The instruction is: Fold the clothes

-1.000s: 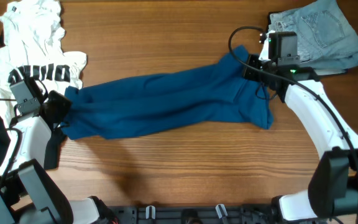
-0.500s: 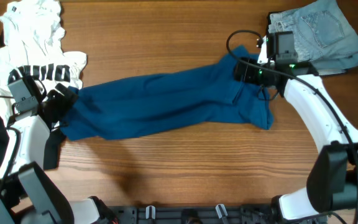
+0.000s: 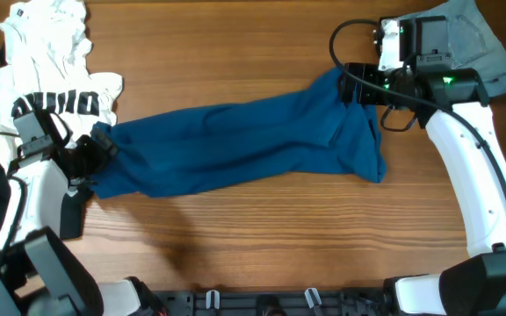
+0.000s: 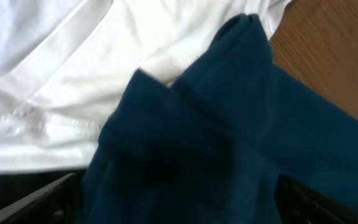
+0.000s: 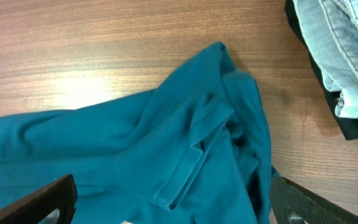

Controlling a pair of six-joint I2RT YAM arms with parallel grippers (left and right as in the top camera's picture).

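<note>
Folding starts where? Where is the dark teal shirt (image 3: pixel 235 145)?

Bunched in a long band across the wooden surface (image 3: pixel 235 53), running from 9 o'clock to 2 o'clock, between the white T-shirt (image 3: pixel 51 88) at 10 and the denim garment (image 3: pixel 486 53) at 1.

And the grippers?

The left gripper (image 3: pixel 99 145) is spread wide at the 9 o'clock end, with cloth between its jaws. The right gripper (image 3: pixel 350 88) hangs wide above the 2 o'clock end, holding nothing.

How will it handle?

Light, limp cotton, I'd judge; it will sag. Pinch seamed edges or corners, not the loose middle.
</note>
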